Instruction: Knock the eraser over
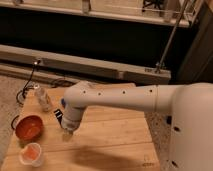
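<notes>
The eraser (58, 115) is a small dark slab on the wooden table (110, 145). It stands just left of my white arm's wrist, which partly hides it. My gripper (67, 133) points down at the table, close to the eraser on its near right side. I cannot tell whether it touches the eraser.
A red bowl (29, 126) sits at the table's left. A small pale cup (31, 154) with orange content stands at the front left. A clear bottle (43, 98) stands at the back left. A blue spot (63, 103) shows at the wrist. A dark cable (27, 85) lies on the floor.
</notes>
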